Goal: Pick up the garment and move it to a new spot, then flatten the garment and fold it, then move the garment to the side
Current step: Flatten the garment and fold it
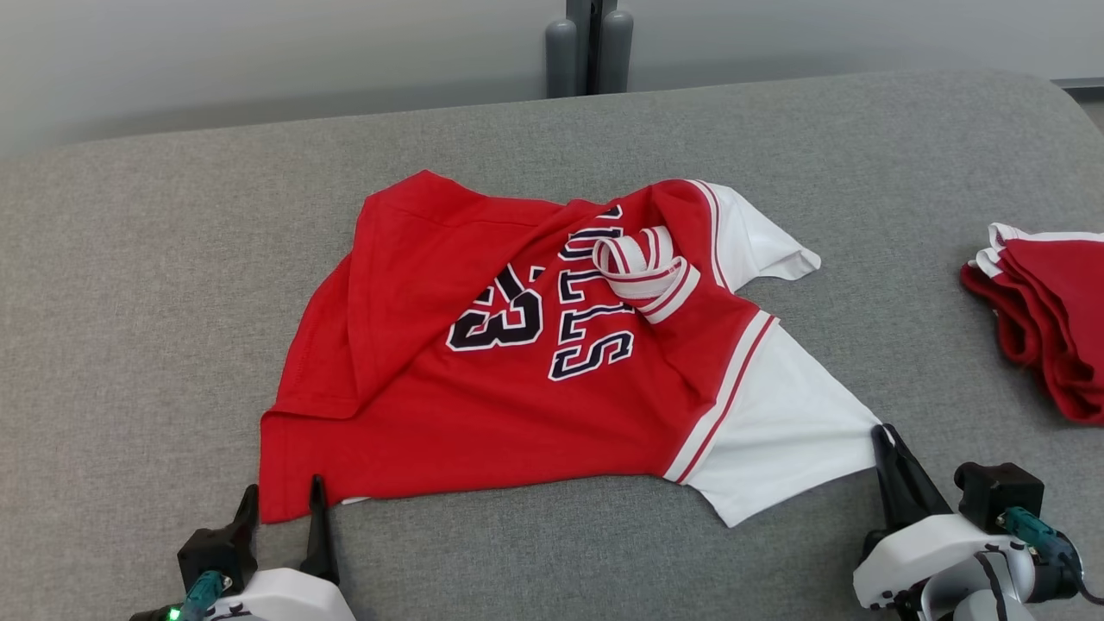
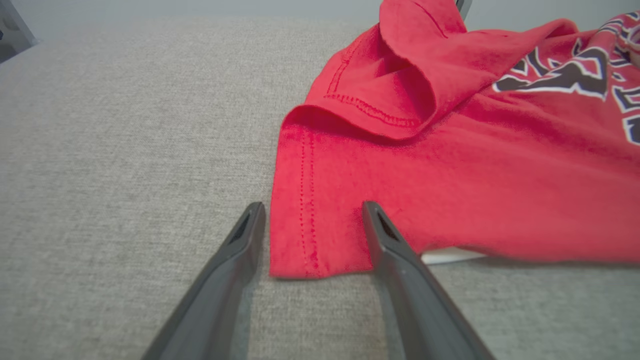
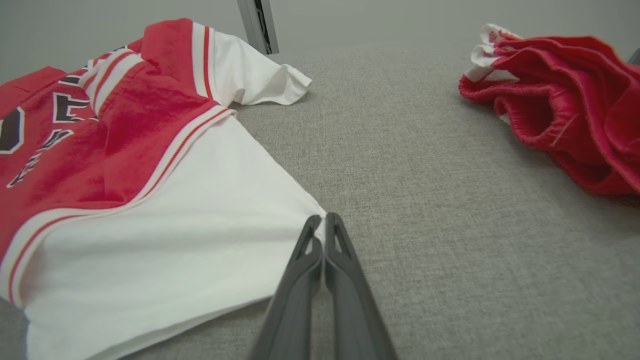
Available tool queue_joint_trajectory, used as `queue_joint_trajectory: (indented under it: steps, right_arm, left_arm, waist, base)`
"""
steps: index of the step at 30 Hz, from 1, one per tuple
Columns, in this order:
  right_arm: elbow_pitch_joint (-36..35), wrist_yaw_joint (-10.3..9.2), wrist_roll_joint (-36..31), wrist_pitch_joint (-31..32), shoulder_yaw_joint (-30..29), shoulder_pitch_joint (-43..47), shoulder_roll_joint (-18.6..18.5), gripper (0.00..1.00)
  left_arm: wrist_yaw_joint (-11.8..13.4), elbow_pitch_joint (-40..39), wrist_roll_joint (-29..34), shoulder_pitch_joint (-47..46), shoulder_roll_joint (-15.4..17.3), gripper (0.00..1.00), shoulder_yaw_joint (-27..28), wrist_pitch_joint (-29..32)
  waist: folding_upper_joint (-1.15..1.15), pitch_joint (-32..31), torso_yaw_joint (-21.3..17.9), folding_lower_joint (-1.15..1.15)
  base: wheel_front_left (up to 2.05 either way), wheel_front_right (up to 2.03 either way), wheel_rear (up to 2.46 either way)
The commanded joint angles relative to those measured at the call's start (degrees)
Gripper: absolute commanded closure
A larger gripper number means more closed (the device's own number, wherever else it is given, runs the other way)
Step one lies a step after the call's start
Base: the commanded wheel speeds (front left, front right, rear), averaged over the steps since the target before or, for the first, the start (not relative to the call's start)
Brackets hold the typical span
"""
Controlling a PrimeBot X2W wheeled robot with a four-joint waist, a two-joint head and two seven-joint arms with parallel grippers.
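**Inspector:** Where is the garment?

**Operator:** On my head camera the red jersey (image 1: 535, 379) lies crumpled, print up, about mid-way across the grey upholstered surface (image 1: 129, 302). The number 23 (image 1: 496, 319) and the dark lettering (image 1: 595, 319) read sideways. The striped collar (image 1: 642, 272) is bunched over the chest. The hem lies toward my left and the white sleeves toward my right.

**Inspector:** Left end effector?

**Operator:** The left gripper (image 1: 285, 485) is spread, with its fingers straddling the near hem corner. My left wrist camera adds detail. One finger is over the grey just beside the stitched hem, and the other is over the red cloth. Farther along, the hem is folded back on itself, and a white scrap (image 2: 450, 256) shows under the lower edge. I cannot tell whether either finger presses the cloth.

**Inspector:** Right end effector?

**Operator:** The right gripper (image 1: 881, 431) is pressed together on the tip of the near sleeve (image 1: 776, 431), which is drawn to a point at the fingers. My right wrist camera shows the same from close up, with the fingertips together and white cloth caught between them. That camera also shows the far sleeve (image 3: 260, 82) lying rumpled. A stack of folded red garments (image 3: 565, 125) sits well apart to the right, and the head camera cuts it off at its edge.
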Motion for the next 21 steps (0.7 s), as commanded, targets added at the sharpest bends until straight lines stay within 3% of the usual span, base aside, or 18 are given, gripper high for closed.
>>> queue_joint_trajectory:
  steps: [1,4,5,6,8,9,12,21]
  right_arm:
    - [-0.5,-0.02,0.5,0.0,-0.1,0.0,-0.5,1.00]
    - [-0.9,-0.02,0.8,0.0,0.1,-0.1,-0.5,1.00]
    - [-1.0,-0.02,0.8,0.0,0.1,-0.1,-0.5,1.00]
    - [-1.2,-0.02,0.9,0.0,0.1,0.0,-0.5,1.00]
    - [-1.4,-0.02,1.0,0.0,0.1,-0.1,-0.5,1.00]
    - [-1.5,-0.02,1.1,0.0,0.2,-0.1,-0.5,1.00]
    - [-2.3,-0.02,1.9,0.0,0.7,-0.2,-0.5,1.00]
    - [-10.5,-0.02,7.0,0.0,1.7,-4.1,-0.5,1.00]
  left_arm:
    - [0.0,0.6,-0.6,-1.0,0.3,0.00,0.1,-0.1]
    - [-0.2,1.9,-1.6,-0.9,0.2,0.00,-0.5,0.0]
    - [0.0,2.4,-1.9,-0.7,0.2,0.11,-0.7,0.0]
    - [0.4,3.1,-2.7,-0.7,0.2,0.13,-1.0,0.0]
    - [-0.1,3.6,-3.0,-0.6,0.2,0.56,-1.6,0.0]
    - [-0.3,3.7,-3.1,-0.6,0.2,1.00,-1.7,0.0]
    - [-0.8,2.8,-3.1,-0.7,0.3,1.00,-1.8,0.0]
    - [-2.6,-9.7,1.0,-3.1,0.3,1.00,1.1,-0.1]
  waist:
    - [0.00,0.0,-0.1,0.00]
    - [0.00,-0.2,-0.2,0.00]
    - [0.00,-0.3,-0.2,0.00]
    - [0.00,-0.5,0.0,0.00]
    - [0.00,-0.7,0.2,0.00]
    - [0.00,-0.9,0.3,0.00]
    - [0.00,-1.6,0.6,0.00]
    - [0.00,-7.0,0.7,0.00]
  base:
    - [0.00,0.00,0.00]
    - [0.00,0.00,0.00]
    - [0.00,0.00,0.00]
    - [0.00,0.00,0.00]
    - [0.00,0.00,0.00]
    - [0.00,0.00,0.00]
    - [0.00,0.00,0.00]
    - [0.00,0.00,0.00]
